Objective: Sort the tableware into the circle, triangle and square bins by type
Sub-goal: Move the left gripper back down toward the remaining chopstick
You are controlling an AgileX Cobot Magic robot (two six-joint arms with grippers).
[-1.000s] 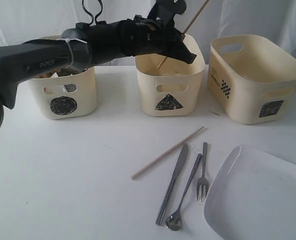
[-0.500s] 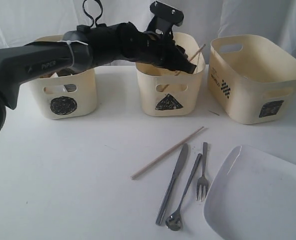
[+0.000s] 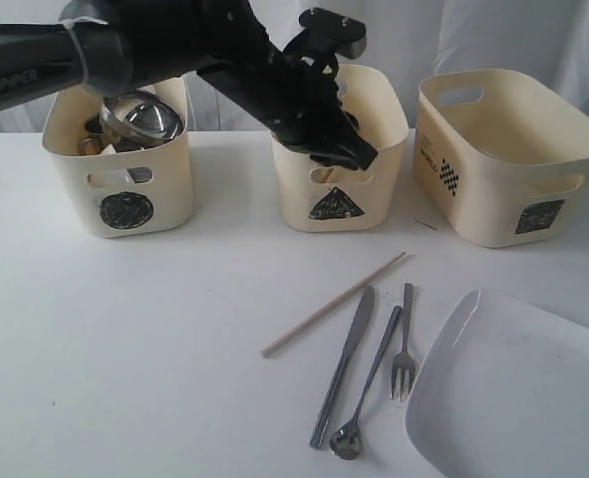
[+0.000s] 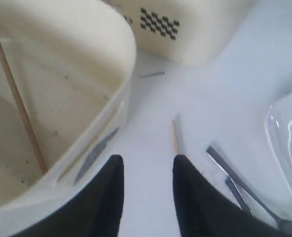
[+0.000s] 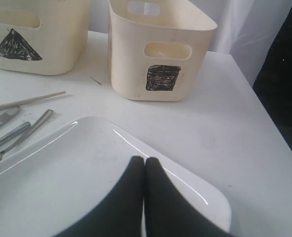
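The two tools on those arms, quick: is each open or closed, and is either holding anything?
Left tool: open, holding nothing.
Right tool: closed, holding nothing.

You see matt cream plastic bins [image 3: 294, 194], a glossy white plate [image 3: 513, 388], polished steel knife [image 3: 344, 363], fork [image 3: 406, 344], spoon [image 3: 372, 376], two bare wooden chopsticks [image 3: 334, 304].

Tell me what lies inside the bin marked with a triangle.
One wooden chopstick stands slanted inside the triangle bin. The near part of the bin's floor is hidden by its own wall, so I cannot tell what lies there.
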